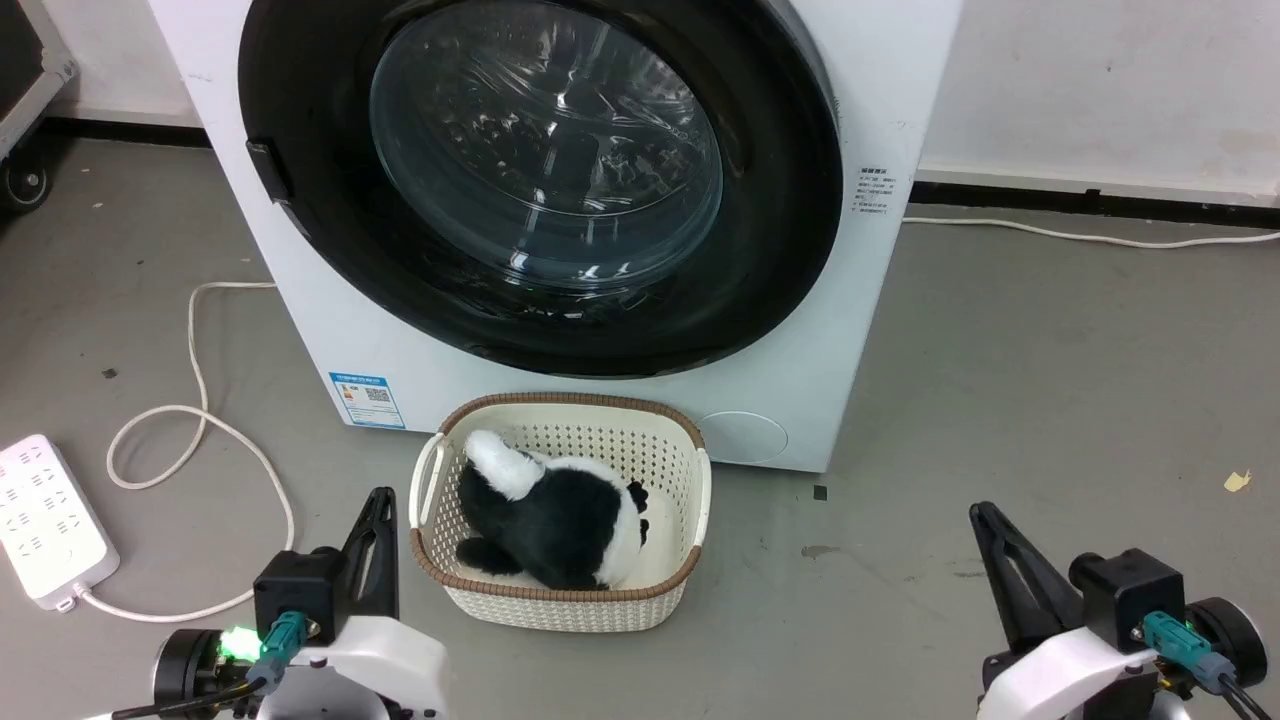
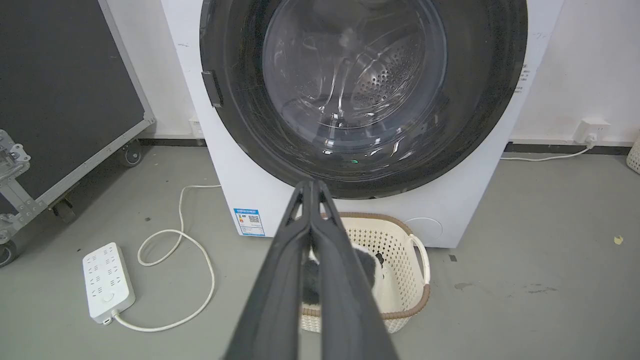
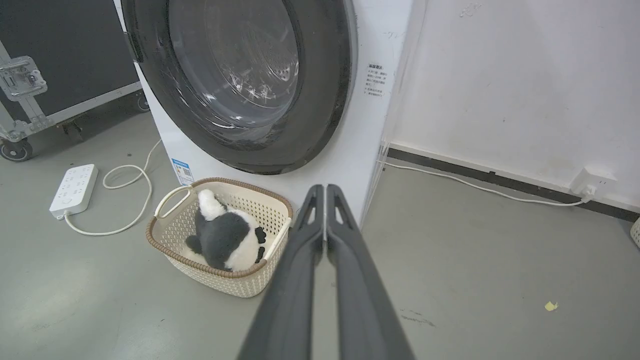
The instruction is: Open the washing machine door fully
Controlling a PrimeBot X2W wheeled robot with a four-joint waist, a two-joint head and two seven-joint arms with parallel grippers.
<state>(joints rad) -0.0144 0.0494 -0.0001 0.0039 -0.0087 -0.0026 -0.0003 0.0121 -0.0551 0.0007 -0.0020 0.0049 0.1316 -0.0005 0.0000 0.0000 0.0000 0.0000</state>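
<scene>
- Washing machine door (image 1: 545, 150), head view: one glossy black disc with a clear glass bowl at its centre. It lies flush on the front of the one white washing machine (image 1: 440, 380), and I judge it shut. One small dark tab (image 1: 262, 165) sits on its left rim, probably the handle.
- Head view, floor: one cream basket (image 1: 560, 600) stands just before the machine, below the door. It holds one black-and-white plush toy (image 1: 560, 520). One white power strip (image 1: 45, 520) and one looped cable (image 1: 193, 340) lie to the left.
- Head view, grippers: two. The left gripper (image 1: 382, 497) is low at the left and the right gripper (image 1: 982, 512) low at the right. Both are well apart from the door, jaws pressed together, holding nothing.
- Left wrist view: the jaws meet at the tips, empty, aimed at the door's lower rim above the basket. The door faces squarely, with the tab on its left edge. One black wheeled case (image 2: 65, 90) stands left of the machine, and one wall socket (image 2: 590, 129) is at the right.
- Right wrist view: the jaws are closed tip to tip with nothing gripped, pointing near the machine's lower right corner. The door is seen obliquely, flat against the front.
- Judgement: the task is not begun, and the step in hand is the approach. The next move calls for parting one gripper's jaws, bringing it to the left-rim tab and hooking behind it. It then pulls outward in an arc, clear of the basket. No hinge is visible, so I presume it is on the right.
</scene>
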